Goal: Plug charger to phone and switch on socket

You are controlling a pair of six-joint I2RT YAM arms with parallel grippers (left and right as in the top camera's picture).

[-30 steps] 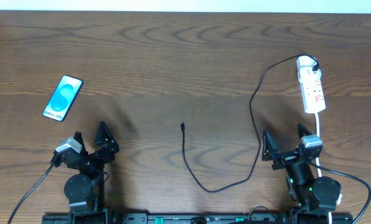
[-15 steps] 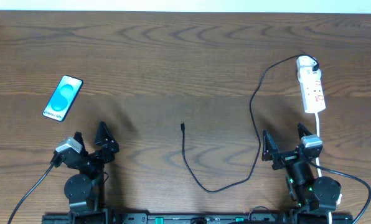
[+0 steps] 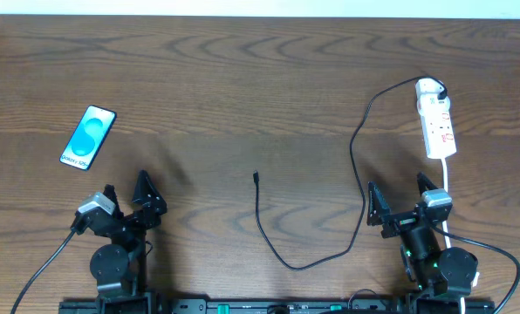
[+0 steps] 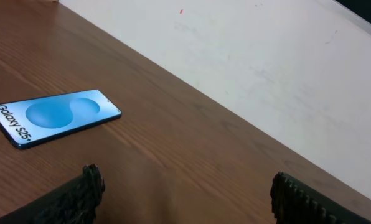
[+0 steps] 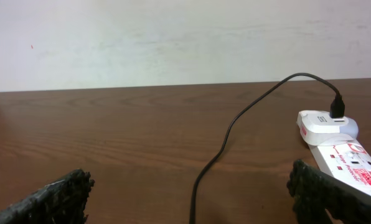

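The phone point(image 4: 55, 117) shows black lettering, "Galaxy S25+", at the 9 o'clock end of its blue screen in the left wrist view. From overhead the same line sits at the phone's 7 o'clock end, small but readable. The socket point(image 5: 347, 155) carries red labels with fine print that cannot be read.
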